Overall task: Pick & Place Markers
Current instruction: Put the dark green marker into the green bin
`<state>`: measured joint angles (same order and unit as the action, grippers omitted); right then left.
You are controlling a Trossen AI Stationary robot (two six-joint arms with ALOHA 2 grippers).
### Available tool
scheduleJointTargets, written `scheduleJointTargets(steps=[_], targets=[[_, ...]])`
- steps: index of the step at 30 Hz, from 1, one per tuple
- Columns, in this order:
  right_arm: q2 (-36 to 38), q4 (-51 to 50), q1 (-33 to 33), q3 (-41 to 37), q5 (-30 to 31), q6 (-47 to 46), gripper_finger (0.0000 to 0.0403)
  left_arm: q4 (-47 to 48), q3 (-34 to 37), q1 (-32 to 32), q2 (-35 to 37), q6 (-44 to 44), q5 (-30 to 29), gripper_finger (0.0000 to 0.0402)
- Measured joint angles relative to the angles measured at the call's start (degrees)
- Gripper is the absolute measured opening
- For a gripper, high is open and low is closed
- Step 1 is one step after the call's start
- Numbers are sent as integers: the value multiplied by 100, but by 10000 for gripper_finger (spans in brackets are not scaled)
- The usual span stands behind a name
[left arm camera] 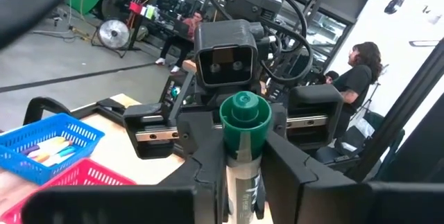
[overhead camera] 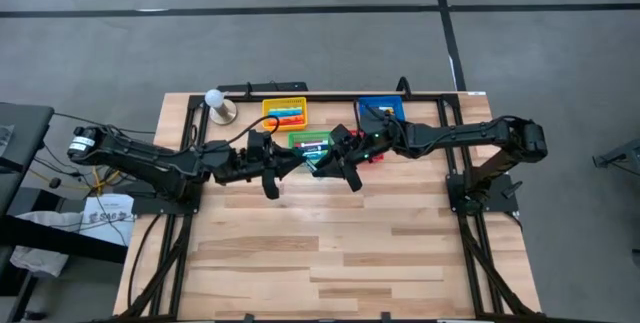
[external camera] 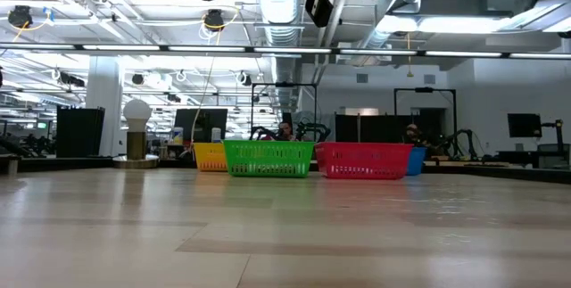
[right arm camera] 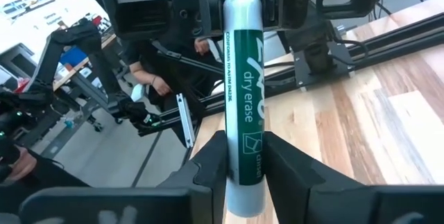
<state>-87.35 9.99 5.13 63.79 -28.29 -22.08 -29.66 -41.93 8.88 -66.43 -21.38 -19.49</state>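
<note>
Green dry-erase marker [right arm camera: 242, 99] is mid-handoff here, held up in the air between both arms over the green basket [overhead camera: 311, 143]. The left gripper [left arm camera: 241, 175] is pinching its capped end and the right gripper [right arm camera: 242, 172] is clamped on the other end. Next up, I'd guess, one side lets go so the other can drop it in a basket.

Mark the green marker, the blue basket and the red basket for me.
green marker [right arm camera: 243, 106], right wrist view, on the printed white barrel.
blue basket [left arm camera: 73, 128], left wrist view, on its mesh rim.
red basket [external camera: 364, 160], low view, on its front wall.
</note>
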Motion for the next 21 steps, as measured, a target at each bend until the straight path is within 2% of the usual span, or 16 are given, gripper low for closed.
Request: scheduleJointTargets(steps=[6, 13, 17, 21], targets=[[0, -7, 103, 0, -13, 258, 117, 1, 0, -6, -2, 214, -84, 65], [52, -156, 332, 2, -341, 254, 182, 57, 0, -9, -9, 458, -107, 65], [135, -569, 426, 6, -358, 240, 210, 195, 1, -11, -9, 496, -178, 65], [266, -1160, 550, 3, -344, 451, 220, 382, 4, -39, -9, 517, -194, 65]])
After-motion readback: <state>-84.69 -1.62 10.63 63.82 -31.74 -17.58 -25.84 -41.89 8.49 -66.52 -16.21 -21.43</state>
